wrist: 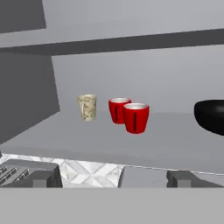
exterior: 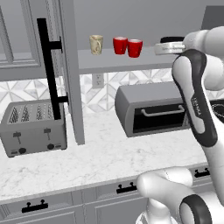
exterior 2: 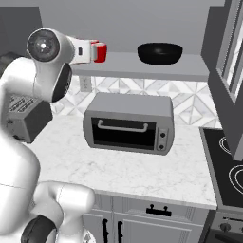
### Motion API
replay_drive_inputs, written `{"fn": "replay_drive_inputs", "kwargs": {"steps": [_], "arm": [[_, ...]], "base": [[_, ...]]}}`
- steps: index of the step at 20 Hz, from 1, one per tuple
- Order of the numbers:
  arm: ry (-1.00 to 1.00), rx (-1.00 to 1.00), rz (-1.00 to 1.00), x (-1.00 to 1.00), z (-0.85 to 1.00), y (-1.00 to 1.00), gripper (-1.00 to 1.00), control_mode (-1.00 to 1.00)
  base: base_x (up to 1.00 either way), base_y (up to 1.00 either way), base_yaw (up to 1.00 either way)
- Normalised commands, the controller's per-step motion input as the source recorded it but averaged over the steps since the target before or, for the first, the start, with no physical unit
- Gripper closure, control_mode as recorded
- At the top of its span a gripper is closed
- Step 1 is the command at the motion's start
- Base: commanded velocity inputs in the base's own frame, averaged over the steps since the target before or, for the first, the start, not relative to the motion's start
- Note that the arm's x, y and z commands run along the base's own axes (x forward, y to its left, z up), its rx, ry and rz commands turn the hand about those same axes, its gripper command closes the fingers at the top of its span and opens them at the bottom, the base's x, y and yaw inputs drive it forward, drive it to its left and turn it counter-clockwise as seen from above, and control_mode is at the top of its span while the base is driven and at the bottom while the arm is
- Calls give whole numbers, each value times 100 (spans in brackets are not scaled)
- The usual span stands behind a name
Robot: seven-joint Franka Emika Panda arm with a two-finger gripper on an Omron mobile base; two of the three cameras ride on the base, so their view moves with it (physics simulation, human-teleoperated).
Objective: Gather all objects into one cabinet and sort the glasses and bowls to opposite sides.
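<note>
My gripper [wrist: 113, 178] wide open, empty, short of shelf edge. Near red cup [wrist: 136, 117] upright on cabinet shelf [wrist: 131, 146], straight ahead, slightly right; black bowl [wrist: 212, 115] far right, beige cup [wrist: 88, 106] left.

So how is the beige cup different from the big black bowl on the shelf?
The beige cup is small, narrow and taller than it is wide; the black bowl is wide, shallow and much broader. The cup is pale cream with a faint pattern; the bowl is plain glossy black. The cup stands at the left end of the shelf, the bowl at the right. Both sit upright on that shelf.
</note>
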Motion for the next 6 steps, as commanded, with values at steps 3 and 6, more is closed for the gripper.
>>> {"fn": "replay_drive_inputs", "kwargs": {"steps": [3, 6], "arm": [[18, 10, 0, -76, 23, 0, -100, -100], [28, 6, 0, -62, 16, 0, -100, -100]], "base": [[0, 0, 0], [0, 0, 0]]}}
